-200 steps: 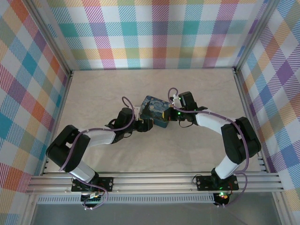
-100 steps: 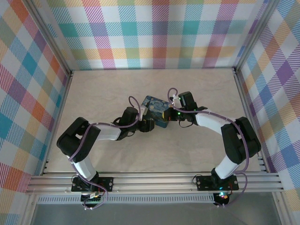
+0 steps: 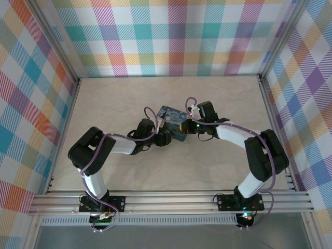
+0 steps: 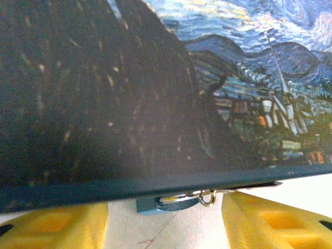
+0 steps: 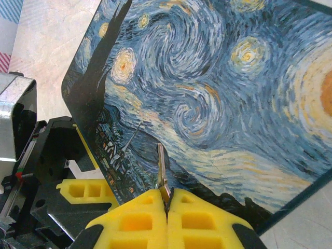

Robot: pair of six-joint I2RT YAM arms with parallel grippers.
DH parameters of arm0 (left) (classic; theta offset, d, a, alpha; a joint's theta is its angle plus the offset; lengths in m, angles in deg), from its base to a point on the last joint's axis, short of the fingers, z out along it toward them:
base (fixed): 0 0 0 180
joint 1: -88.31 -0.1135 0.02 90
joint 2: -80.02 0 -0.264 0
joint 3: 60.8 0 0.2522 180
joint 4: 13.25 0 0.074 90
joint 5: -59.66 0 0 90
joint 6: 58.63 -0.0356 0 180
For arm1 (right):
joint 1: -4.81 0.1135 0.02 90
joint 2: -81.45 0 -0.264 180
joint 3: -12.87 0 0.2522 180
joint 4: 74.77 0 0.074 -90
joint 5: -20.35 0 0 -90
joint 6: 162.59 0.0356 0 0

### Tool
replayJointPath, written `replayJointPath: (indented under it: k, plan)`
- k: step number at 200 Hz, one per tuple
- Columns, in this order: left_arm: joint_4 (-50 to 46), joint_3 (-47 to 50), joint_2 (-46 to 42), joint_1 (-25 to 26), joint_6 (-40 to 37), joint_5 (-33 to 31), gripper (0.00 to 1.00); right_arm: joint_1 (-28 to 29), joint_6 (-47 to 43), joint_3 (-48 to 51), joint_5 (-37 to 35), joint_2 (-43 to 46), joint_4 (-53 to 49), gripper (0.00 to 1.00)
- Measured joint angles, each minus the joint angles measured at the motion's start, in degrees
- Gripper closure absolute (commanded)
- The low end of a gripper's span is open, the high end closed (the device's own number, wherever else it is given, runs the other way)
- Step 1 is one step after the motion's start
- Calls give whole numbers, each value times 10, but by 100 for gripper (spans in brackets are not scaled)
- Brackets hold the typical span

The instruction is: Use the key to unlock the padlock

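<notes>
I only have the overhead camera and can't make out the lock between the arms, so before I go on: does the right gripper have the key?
Observer: Yes. On the right wrist camera the right gripper is shut on the key, a thin metal blade standing up from its fingertips against the painted tin.
Operator: Where is the padlock?
Observer: The left wrist camera shows the padlock just under the tin's lower edge, a blue body with a silvery ring.
Operator: Has the left gripper got it?
Observer: No. The left gripper has its yellow fingers apart on either side of it, with bare table between.
</notes>
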Motion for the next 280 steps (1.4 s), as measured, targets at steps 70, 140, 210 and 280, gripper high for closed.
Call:
replayJointPath:
  k: [70, 140, 210, 280]
  plan:
    - [-3, -24, 23, 8, -9, -5, 52, 0, 0, 0, -11, 1, 3, 100]
    - [-1, -34, 33, 18, -8, -16, 57, 0, 0, 1, -15, 2, 3, 100]
    - [14, -37, 41, 27, 19, -37, 61, 0, 0, 1, -17, 3, 3, 100]
    - [19, -41, 47, 34, 38, -40, 67, 0, 0, 1, -22, 4, 3, 100]
